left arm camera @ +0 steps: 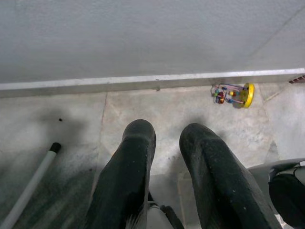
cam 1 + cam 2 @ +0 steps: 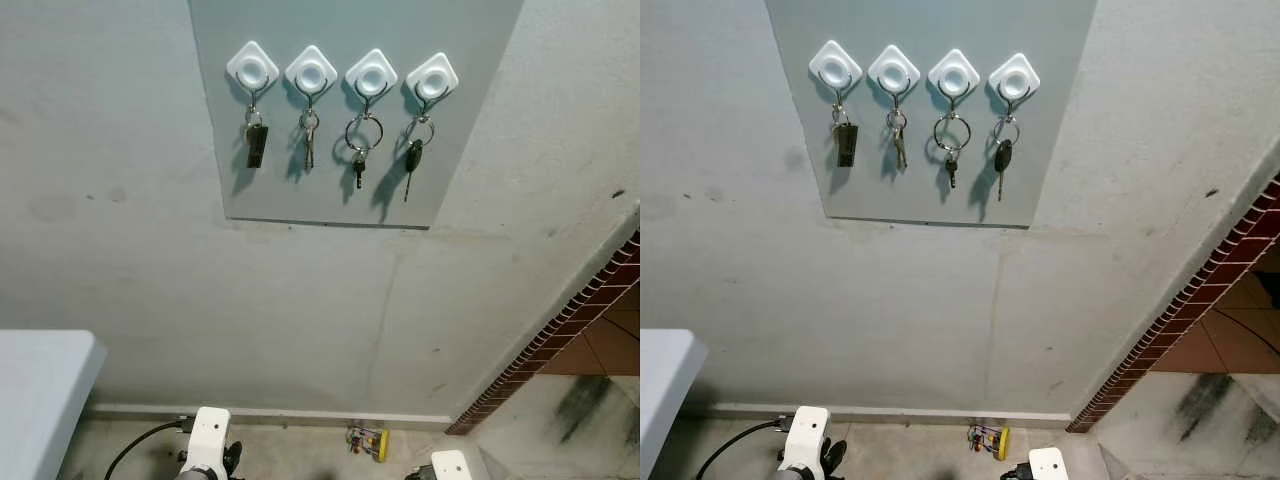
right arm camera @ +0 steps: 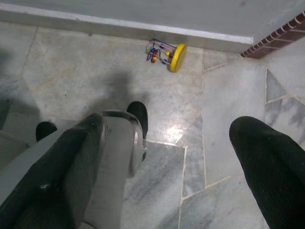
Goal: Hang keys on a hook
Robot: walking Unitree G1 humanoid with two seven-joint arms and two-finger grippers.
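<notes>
Your four key sets (image 2: pixel 362 148) already hang on the white hooks (image 2: pixel 371 74), high on the wall panel, far above both arms. The left gripper (image 1: pixel 167 143) has its fingers slightly apart and empty; the right gripper (image 3: pixel 167 157) is spread wide and empty, and both point at the floor, neither nearer.

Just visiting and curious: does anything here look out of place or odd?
One thing: a small colourful bead-maze toy lies tipped on its side on the floor by the wall's skirting. The four hooks above each hold keys neatly, for example the big-ring set. Both grippers hang low, open and empty.
</notes>
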